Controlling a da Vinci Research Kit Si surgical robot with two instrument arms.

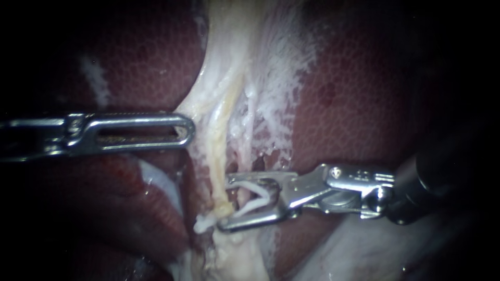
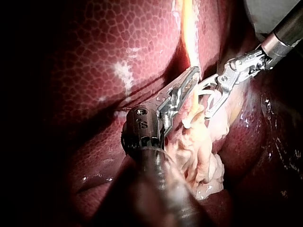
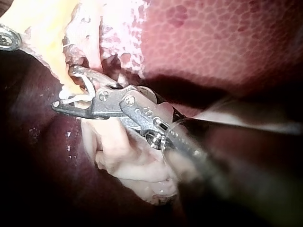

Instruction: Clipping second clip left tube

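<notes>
The liver (image 1: pixel 364 104) fills most of the scene, dark red and mottled on both sides. A broad band of pale tissue (image 1: pixel 234 52), white and yellowish, runs down its middle and ends in a lumpy pale mass below the instruments.

The right instrument (image 1: pixel 225 203) enters from the right, its dark shaft leading to a metal head low in the endoscope view. Its jaws stand wide apart in a V, one above the other, and carry a clip between them. Each jaw bears on one leg of the clip.

The left instrument (image 1: pixel 188 130) enters from the left and lies level, higher up. Its slotted metal tip rests at the edge of the pale band, well apart from the right instrument. Whether it holds any tissue cannot be told.

The left tube (image 1: pixel 223 156) is a thin yellowish strand running down the pale band, with a finer whitish strand just to its right. It passes across the mouth of the right instrument's jaws, at their tips.

The clip (image 1: pixel 258 200) is white and open, not yet closed. A white end shows just past the tube by the lower jaw's tip.
</notes>
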